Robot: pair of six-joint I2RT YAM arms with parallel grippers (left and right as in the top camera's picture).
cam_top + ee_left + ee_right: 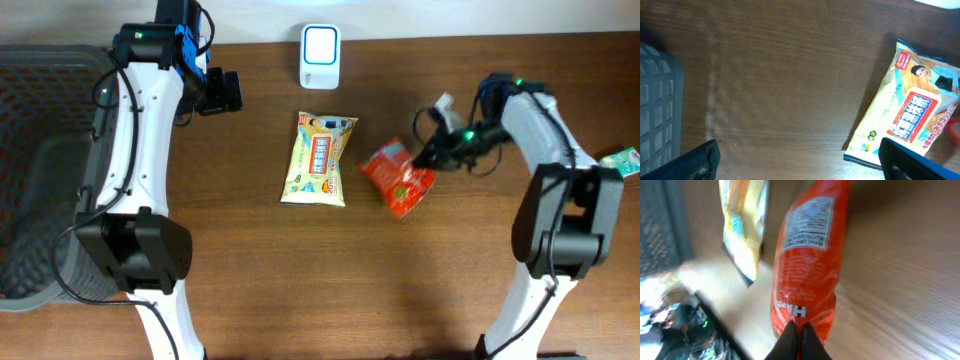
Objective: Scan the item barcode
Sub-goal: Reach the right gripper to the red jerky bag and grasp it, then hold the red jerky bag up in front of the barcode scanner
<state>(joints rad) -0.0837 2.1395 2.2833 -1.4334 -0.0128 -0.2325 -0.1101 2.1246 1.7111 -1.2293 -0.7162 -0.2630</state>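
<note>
The red snack packet is held tilted above the wooden table, right of centre in the overhead view. Its upper right corner points toward the right gripper, which meets the packet at that corner. In the right wrist view the two dark fingers are pressed together at the bottom centre of the frame, pinched on the packet's near end. The packet stretches up from them, with a white printed panel near the top of the frame.

A yellow snack packet lies at the centre of the overhead view, just left of the red one and apart from it. The white scanner sits at the top centre edge, above the yellow packet and well apart from the red one.

The left gripper hovers at the upper left with its jaws spread wide. In the left wrist view one finger shows in each bottom corner, bare table lies between them, and the yellow packet is at the right.

A dark mesh basket fills the left edge, and a small green packet lies at the right edge.
</note>
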